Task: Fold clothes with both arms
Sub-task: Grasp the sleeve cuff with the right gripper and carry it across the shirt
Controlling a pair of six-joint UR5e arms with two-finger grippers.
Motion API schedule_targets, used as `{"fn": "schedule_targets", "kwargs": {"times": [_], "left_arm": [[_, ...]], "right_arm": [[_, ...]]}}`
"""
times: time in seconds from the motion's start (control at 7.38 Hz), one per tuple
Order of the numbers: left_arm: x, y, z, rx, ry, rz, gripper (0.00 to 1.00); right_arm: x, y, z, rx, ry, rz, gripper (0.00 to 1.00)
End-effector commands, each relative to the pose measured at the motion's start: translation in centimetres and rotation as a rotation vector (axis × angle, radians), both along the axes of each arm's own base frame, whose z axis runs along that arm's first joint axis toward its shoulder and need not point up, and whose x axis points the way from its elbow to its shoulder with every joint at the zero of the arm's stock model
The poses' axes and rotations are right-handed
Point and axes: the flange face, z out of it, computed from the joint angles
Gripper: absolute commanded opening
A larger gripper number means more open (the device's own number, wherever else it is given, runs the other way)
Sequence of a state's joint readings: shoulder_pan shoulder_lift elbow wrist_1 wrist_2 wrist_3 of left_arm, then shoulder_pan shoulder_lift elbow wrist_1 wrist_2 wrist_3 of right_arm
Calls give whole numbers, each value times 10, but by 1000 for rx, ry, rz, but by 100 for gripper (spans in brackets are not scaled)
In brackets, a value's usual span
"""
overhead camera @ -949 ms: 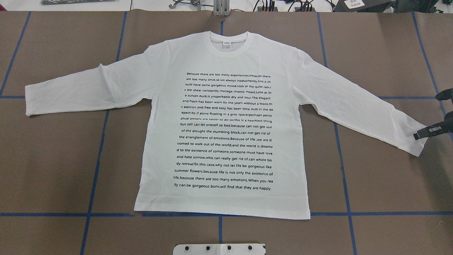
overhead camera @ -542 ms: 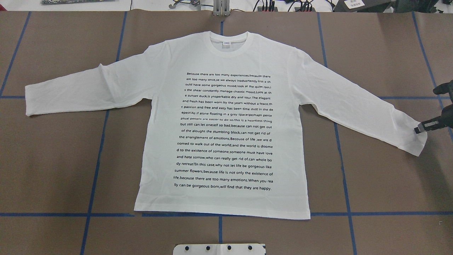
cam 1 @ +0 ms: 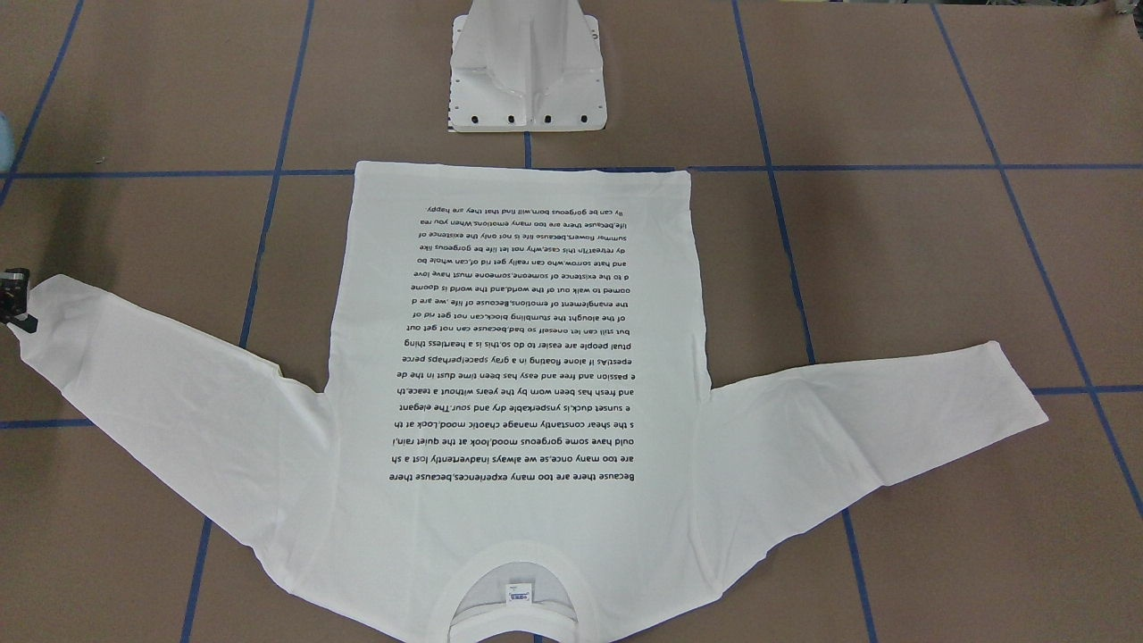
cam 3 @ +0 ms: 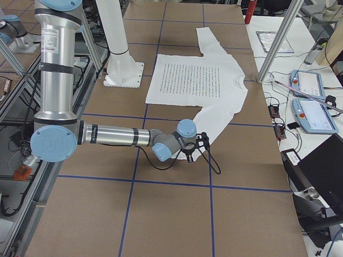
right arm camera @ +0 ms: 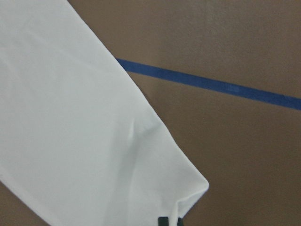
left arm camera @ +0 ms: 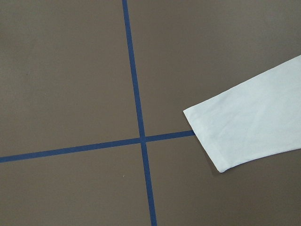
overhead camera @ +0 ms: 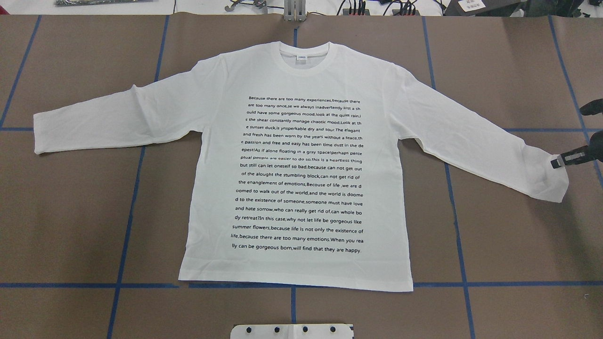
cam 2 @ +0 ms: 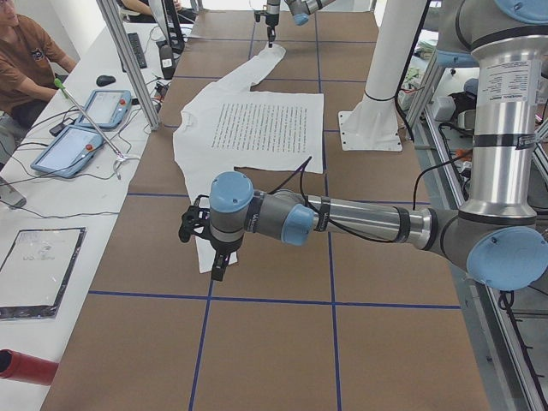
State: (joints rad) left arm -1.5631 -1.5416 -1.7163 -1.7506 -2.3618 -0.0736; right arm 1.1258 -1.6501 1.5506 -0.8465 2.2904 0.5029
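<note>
Tabletop [overhead camera: 70, 226] in brown, gridded with blue tape lines [overhead camera: 126, 235], spreads under both grippers. White long-sleeved shirt [overhead camera: 381, 188] lies flat on it, print up, hem nearest the white pedestal base [cam 1: 527, 89], collar [overhead camera: 304, 71] farthest, sleeves spread wide. Its block of black text [overhead camera: 299, 174] lies between the 2 grippers, well apart from each. Right arm [cam 3: 112, 136] reaches low across the table to the right sleeve [overhead camera: 471, 141]. The right gripper [overhead camera: 556, 163] sits at the cuff's far corner, and its jaws seem clamped on that corner: in the right wrist view the cloth puckers toward a dark fingertip [right arm camera: 162, 221]. The rest of that cuff lies just beside the gripper, on the robot's side. Left arm [cam 2: 368, 224] stretches over the table's other end, its left gripper [cam 2: 217, 267] pointing down near the end of the left sleeve [overhead camera: 108, 117]; only a side view shows it, so I cannot tell whether its jaws are apart or together. Below the left wrist camera the left cuff [left arm camera: 221, 141] lies flat, just beside a crossing of 2 tape lines. A small label [overhead camera: 301, 58] sits inside the collar, well apart from both grippers.
</note>
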Motion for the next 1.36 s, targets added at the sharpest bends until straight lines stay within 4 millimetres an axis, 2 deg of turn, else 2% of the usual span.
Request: {"fn": "schedule_targets", "kwargs": {"times": [0.0,0.14,0.41,0.54,0.68,0.81,0.95,1.08,1.22], "left_arm": [[-1,0,0,1,-1,-2,100],[-1,-1,0,3,-1,-2,100],[-1,-3,-3,9,-2,-2,100],[-1,-5,-4,12,-2,-2,100],[-1,-7,-6,15,-4,-3,100],[-1,-7,-6,15,-4,-3,100],[-1,-7,-6,17,-4,-3,100],[-2,-7,-7,17,-3,-5,100],[-2,-7,-6,15,-3,-6,100]], "right_arm": [[-11,-7,-94,-11,-161,30,0],[-26,-25,-139,-14,-233,28,0],[-64,-73,-242,-88,-364,83,0],[-84,-107,-299,-118,-418,112,0],[-116,-132,-356,-144,-447,108,0],[-139,-152,-416,-149,-447,96,0],[-171,-151,-465,-141,-440,66,0],[-215,-150,-521,-114,-441,44,0],[-261,-148,-560,-72,-439,45,0]]}}
